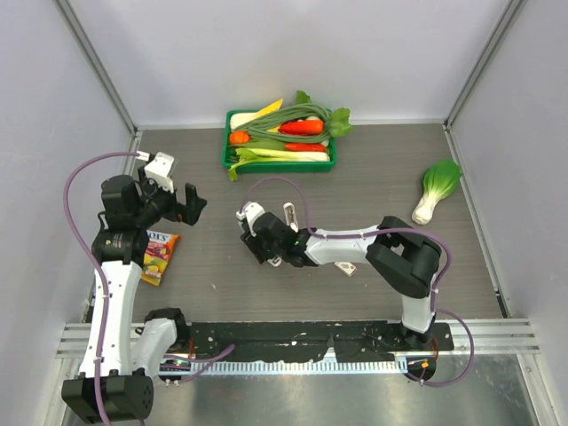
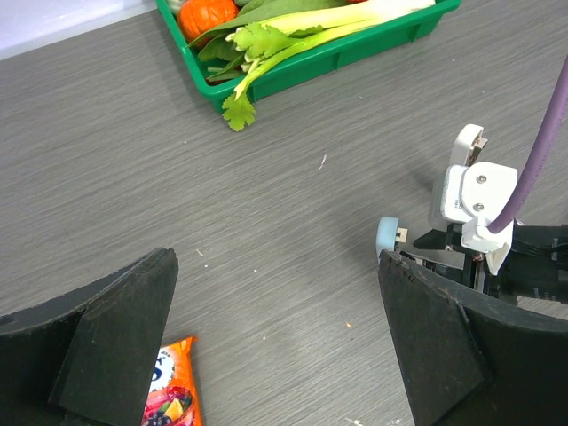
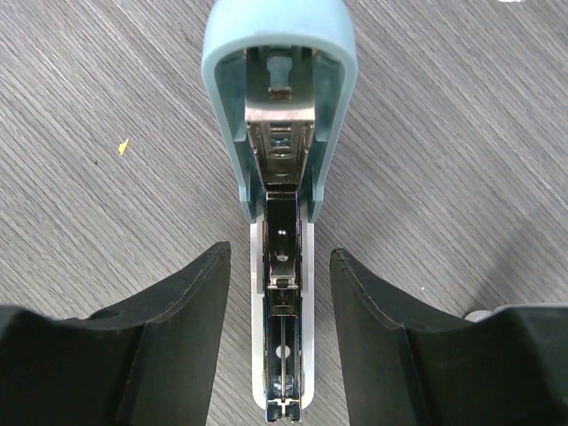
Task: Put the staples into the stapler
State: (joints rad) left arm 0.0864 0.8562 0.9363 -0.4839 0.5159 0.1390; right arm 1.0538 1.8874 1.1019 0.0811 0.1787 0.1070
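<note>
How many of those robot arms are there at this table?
2. The white-and-black left arm holds its open left tool over the grey table; the right arm reaches to the centre, its open right tool straddling a light-blue metal stapler.

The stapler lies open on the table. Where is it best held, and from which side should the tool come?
Take the stapler by its narrow metal rail, across the two long sides, coming down from above. It lies flat, and the sides are parallel; the blue cover is swung open, wide and rounded, so probably it slips. The right tool hangs open astride this rail.
</note>
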